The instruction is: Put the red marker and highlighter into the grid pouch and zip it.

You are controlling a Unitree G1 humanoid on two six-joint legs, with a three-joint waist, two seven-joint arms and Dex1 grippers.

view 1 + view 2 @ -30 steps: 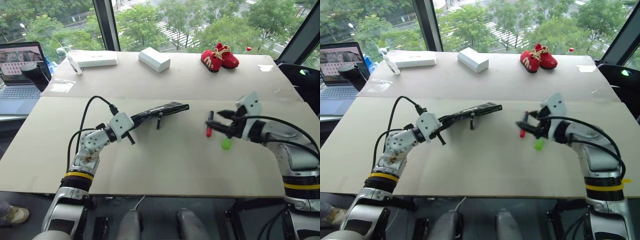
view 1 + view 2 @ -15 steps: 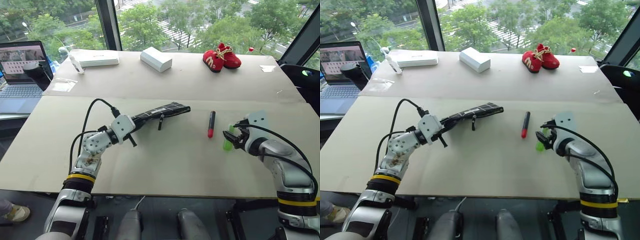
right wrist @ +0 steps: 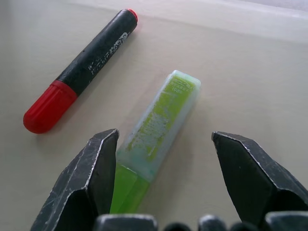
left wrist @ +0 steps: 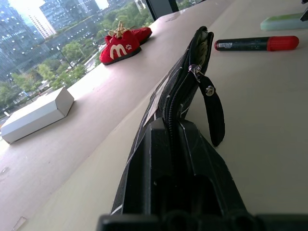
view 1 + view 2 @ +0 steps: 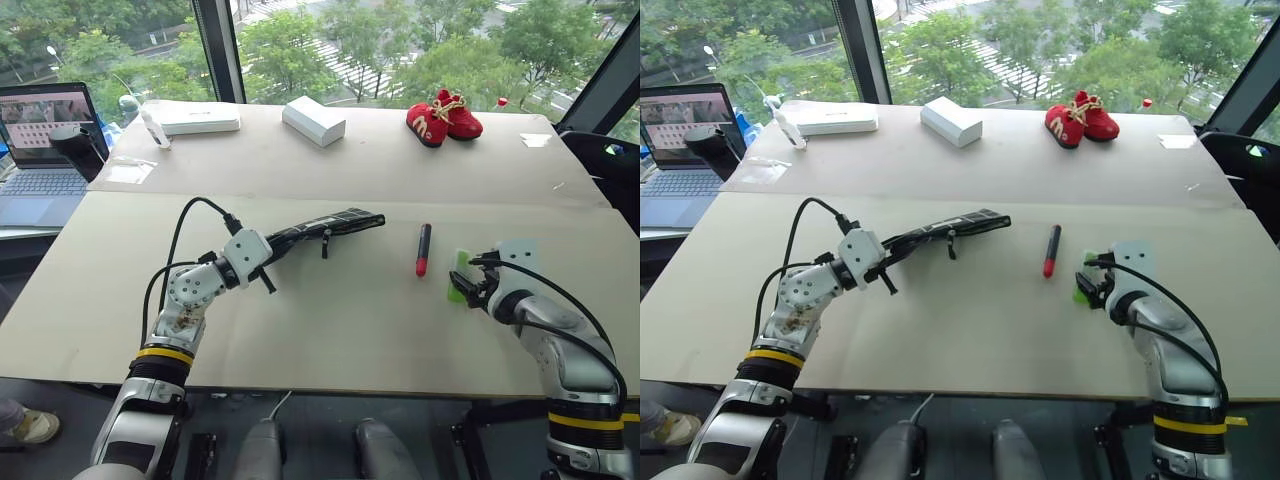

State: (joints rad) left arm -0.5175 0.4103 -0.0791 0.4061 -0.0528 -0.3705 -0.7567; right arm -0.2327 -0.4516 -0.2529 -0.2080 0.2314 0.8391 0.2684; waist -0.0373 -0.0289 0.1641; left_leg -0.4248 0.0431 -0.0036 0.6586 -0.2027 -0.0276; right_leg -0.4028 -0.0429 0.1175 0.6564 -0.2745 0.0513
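The grid pouch is held out level above the table, and my left gripper is shut on its near end. Its zipper strap hangs down and its far end gapes a little. To its right the red marker lies on the table, red half towards me. Right of that lies the light-green highlighter. My right gripper is open low over the table, one finger beside the highlighter and the other wide of it. The red marker lies apart from it.
A pair of small red shoes and a white box sit at the far side of the table. A flat white device and a laptop are at the far left. A seam crosses the table.
My right gripper has come down and back from above the two pens and now straddles the highlighter near the table. The left gripper and the pouch have stayed put.
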